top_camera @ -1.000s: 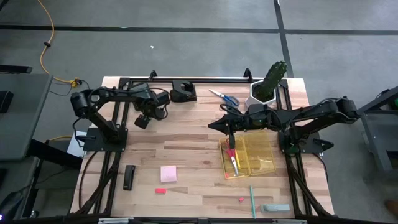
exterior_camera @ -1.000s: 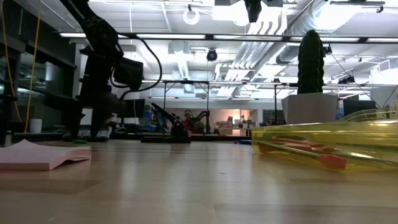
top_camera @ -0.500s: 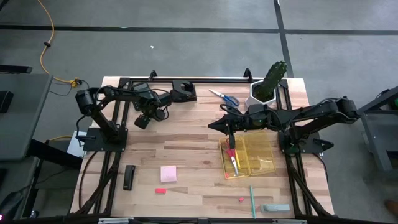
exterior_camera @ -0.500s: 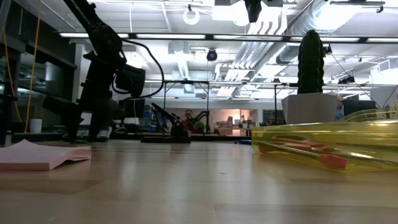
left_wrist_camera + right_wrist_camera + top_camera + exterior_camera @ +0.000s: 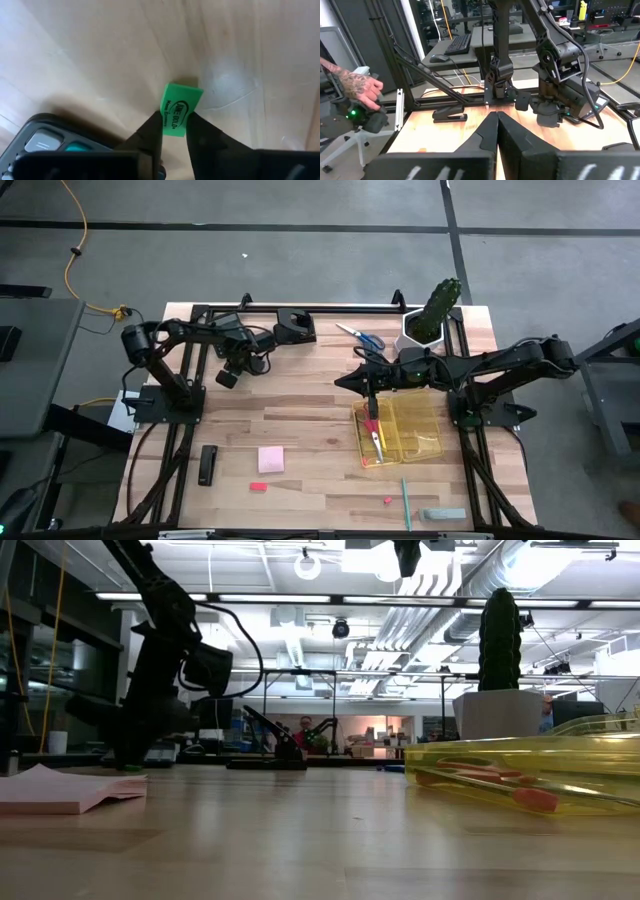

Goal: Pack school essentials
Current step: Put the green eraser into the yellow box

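Observation:
A green eraser [image 5: 177, 107] with printed lettering lies on the wooden table at the far left, and my left gripper [image 5: 174, 131] is shut on it. In the high view that gripper [image 5: 228, 376] hides the eraser. My right gripper [image 5: 340, 383] is shut on nothing and hovers just beyond the far-left corner of the clear yellow tray [image 5: 415, 430]. Red-handled scissors [image 5: 372, 430] lie in the tray. Loose on the table are blue-handled scissors [image 5: 362, 337], a pink sticky pad [image 5: 271, 459], a red bit [image 5: 258, 487] and a teal pen [image 5: 406, 505]. My left gripper pinches the eraser's two long sides [image 5: 171, 125] between its fingers, near one end of it. The fingers come from above, pointing down. The eraser lies flat on the table.
A cactus in a white pot [image 5: 430, 318] stands at the far right. A dark device with buttons [image 5: 55, 142] lies close beside the eraser. Other things are a black bar [image 5: 207, 464] near the left, a black item [image 5: 293, 328] at the far edge, and a grey piece [image 5: 443, 514] at the near right.
My left arm has folded in, and its gripper has sunk a little toward the table at the far left.

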